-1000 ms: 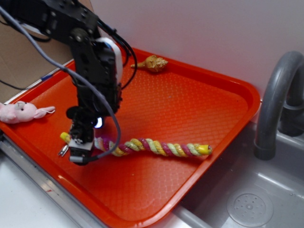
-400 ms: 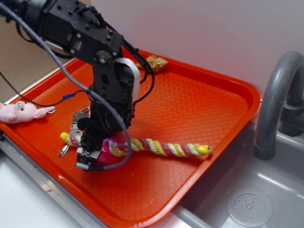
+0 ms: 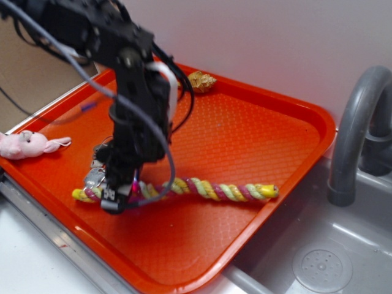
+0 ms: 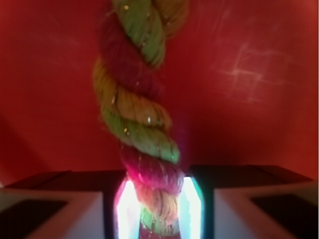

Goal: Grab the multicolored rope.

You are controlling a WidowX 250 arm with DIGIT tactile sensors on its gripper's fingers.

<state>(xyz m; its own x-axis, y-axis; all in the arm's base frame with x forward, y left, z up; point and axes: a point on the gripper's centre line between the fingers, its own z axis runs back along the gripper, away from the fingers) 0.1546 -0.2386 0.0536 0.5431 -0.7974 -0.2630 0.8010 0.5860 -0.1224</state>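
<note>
Exterior and wrist views of the grasp. The multicolored rope (image 3: 202, 190) lies flat across the near half of the orange tray (image 3: 263, 135), running from a yellow cap near the left rim to a second yellow cap toward the right. The gripper (image 3: 116, 199) stands over the rope's left portion; in the wrist view the rope (image 4: 139, 119) passes between the two lit fingers (image 4: 124, 209), which sit against its flanks, so the tool appears clenched on the rope, though whether it squeezes firmly cannot be judged. By its look the rope is light, soft and pliable: thick twisted strands that should compress under the pads and give good friction, with little risk of damage. Held near one end, as here, the long free length would probably sag and drag when lifted; a hold nearer the middle would balance it better. The capped ends look smoother and are poorer places to grip. Count: one rope, one tray, one bunch of silver keys (image 3: 97, 174) just beside the gripper, one golden shell-like object (image 3: 201, 81) at the far rim, one pink plush toy (image 3: 24, 144) at the tray's left edge, and one grey faucet (image 3: 358, 131) over the sink on the right.
</note>
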